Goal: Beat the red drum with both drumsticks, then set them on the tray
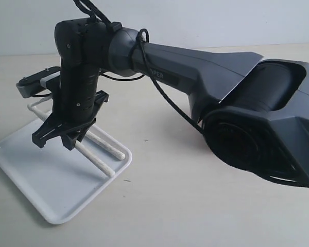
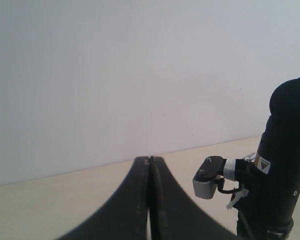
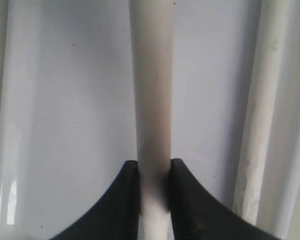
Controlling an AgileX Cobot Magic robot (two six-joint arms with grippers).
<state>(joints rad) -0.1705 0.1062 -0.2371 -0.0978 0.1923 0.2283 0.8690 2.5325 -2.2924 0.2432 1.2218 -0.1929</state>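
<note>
Your right claw (image 3: 154, 170) is closed around a thin off-white drumstick (image 3: 152, 75), with its two black fingers pressing the shaft from either side. This drumstick runs over the floor of a flat white plastic tray with a low raised rim (image 3: 65, 100). I cannot tell whether it rests on the tray or hangs just above it. A second off-white drumstick (image 3: 260, 125) lies in the tray beside the first, roughly parallel to it and nearer the rim. In the exterior view, the dark grey right arm (image 1: 206, 77) reaches across from the right side, and its claw points down over the tray. The tray sits on a pale beige counter (image 1: 195, 206) at the left of that view. Your left claw (image 2: 149, 167) is fully closed, fingers touching, with nothing between them. It faces a plain pale wall (image 2: 140, 75).
</note>
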